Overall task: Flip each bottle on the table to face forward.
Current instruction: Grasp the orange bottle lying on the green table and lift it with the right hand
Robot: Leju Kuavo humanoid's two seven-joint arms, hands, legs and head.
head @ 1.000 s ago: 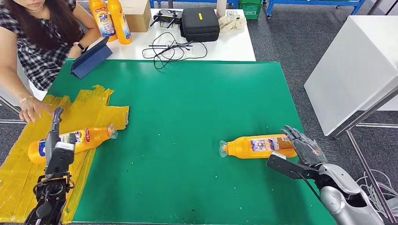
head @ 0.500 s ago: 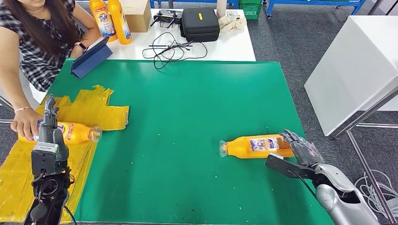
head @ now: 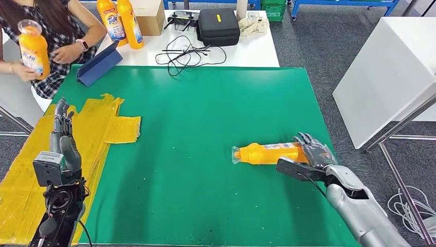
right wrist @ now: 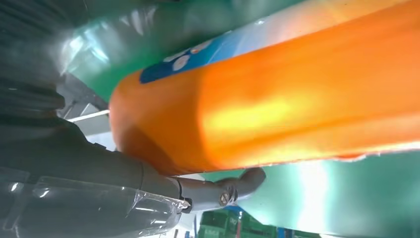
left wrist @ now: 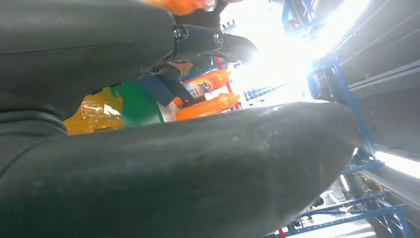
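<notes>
An orange detergent bottle (head: 266, 153) lies on its side on the green mat (head: 205, 113), cap end pointing left, its plain orange side showing and the label (head: 280, 146) a thin strip along the far edge. My right hand (head: 307, 156) grips its base, fingers over the far side and thumb on the near side. In the right wrist view the orange bottle (right wrist: 297, 84) sits against my fingers (right wrist: 218, 191). My left hand (head: 61, 136) stands over the yellow plastic sheet (head: 110, 126), fingers straight up and holding nothing. A person at the far left holds a second orange bottle (head: 34, 47) upright in the air.
Two more orange bottles (head: 121, 21) stand on the white table at the back, beside a cardboard box (head: 150, 15), a blue tablet case (head: 101, 64), loose cables (head: 187, 53) and a black case (head: 219, 25). A white cabinet (head: 385, 77) stands right of the mat.
The person took the bottle off the yellow sheet and lifted it. My right hand closed on the other bottle, rolled it so the label turned away, and shifted it left.
</notes>
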